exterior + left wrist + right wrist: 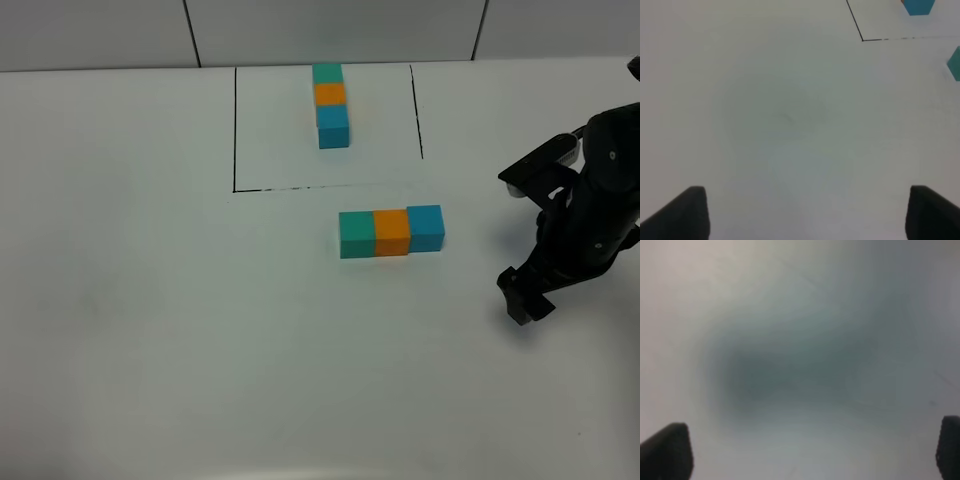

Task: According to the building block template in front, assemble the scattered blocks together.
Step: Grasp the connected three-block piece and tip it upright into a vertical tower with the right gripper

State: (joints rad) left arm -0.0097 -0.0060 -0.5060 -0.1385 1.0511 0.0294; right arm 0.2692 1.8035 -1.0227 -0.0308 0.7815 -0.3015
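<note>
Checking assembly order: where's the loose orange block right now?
Exterior high view: the orange block sits right of centre, just below the template outline, in the middle of a row, teal-green block against its left side, blue block against its right.

1. The exterior high camera is looking steeply down over the table (pixel 150 350) from its near side.
2. The left wrist camera is facing far-right, sharing the near-left corner of the template outline (pixel 862 39).
3. The right wrist camera is sitting close, blurring the tabletop.

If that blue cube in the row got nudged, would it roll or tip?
Probably neither: the blue cube is flat-faced and squat, so it should slide. Pushed toward the touching orange cube, it would likely shove that too.
</note>
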